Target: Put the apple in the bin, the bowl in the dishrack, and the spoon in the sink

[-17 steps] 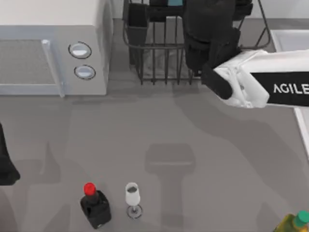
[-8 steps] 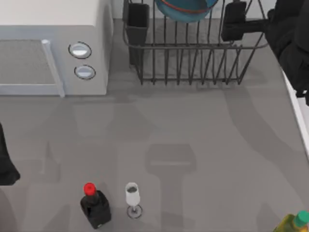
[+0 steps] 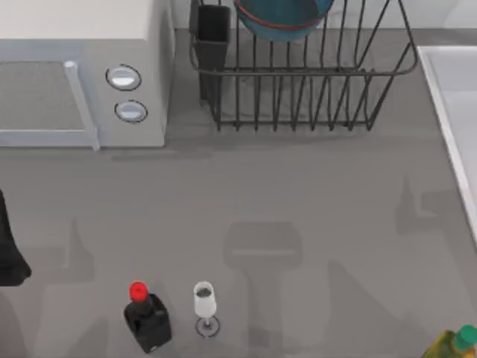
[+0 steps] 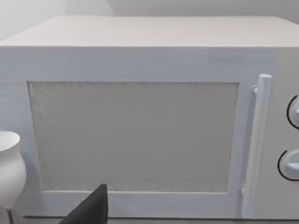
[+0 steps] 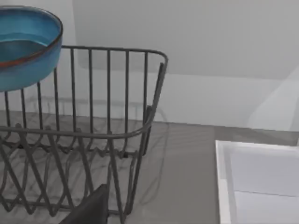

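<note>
The blue bowl (image 3: 283, 16) with its reddish rim sits tilted among the prongs of the black wire dishrack (image 3: 298, 97) at the back of the table. In the right wrist view the bowl (image 5: 23, 44) rests high in the dishrack (image 5: 93, 140), and a dark part of my right gripper (image 5: 91, 210) stands apart from both. The pale sink (image 3: 451, 89) lies along the right edge, and its rim (image 5: 224, 177) is beside the rack. My left arm (image 3: 9, 253) is parked at the table's left edge. The apple, the spoon and the bin are out of view.
A white microwave (image 3: 82, 74) fills the back left and faces the left wrist camera (image 4: 135, 135). A red-capped black bottle (image 3: 145, 317) and a small white wine glass (image 3: 203, 302) stand near the front. A green-capped yellow bottle (image 3: 456, 343) is at the front right corner.
My right arm pulled back from over the dishrack, moved right and left the top view. The bowl stays in the rack. The left arm has not moved.
</note>
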`<state>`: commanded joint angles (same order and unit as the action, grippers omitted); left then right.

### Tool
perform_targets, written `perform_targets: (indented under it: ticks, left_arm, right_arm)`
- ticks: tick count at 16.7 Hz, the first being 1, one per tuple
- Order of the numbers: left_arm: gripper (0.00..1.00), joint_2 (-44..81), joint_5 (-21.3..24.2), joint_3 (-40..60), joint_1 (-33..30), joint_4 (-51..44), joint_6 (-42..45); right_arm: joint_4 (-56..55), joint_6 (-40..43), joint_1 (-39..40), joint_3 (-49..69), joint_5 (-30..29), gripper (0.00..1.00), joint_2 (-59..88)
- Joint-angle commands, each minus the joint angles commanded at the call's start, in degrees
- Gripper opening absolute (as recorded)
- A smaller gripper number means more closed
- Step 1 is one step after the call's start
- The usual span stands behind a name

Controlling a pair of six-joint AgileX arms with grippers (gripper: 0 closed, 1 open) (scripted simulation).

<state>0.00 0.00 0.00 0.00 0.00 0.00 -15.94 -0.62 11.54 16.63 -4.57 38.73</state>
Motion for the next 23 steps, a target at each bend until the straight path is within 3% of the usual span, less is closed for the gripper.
perform_targets:
  ticks: [5,10,18,23]
  left_arm:
    - [1.00,0.00,0.00,0.00,0.00,0.00,0.00]
    - [1.00,0.00,0.00,0.00,0.00,0.00,0.00]
    - [1.00,0.00,0.00,0.00,0.00,0.00,0.00]
    - [1.00,0.00,0.00,0.00,0.00,0.00,0.00]
  right_arm:
    - [10.15,0.53,-7.26,-11.94,3.85,1.00,-26.34]
    - [15.64,0.63,-11.32,-16.36,4.56,1.00,-38.18]
    - [17.00,2.35,-11.99,-15.26,4.58,1.00,-36.92]
    - [26.16,17.40,-17.28,-6.71,4.58,1.00,-24.49]
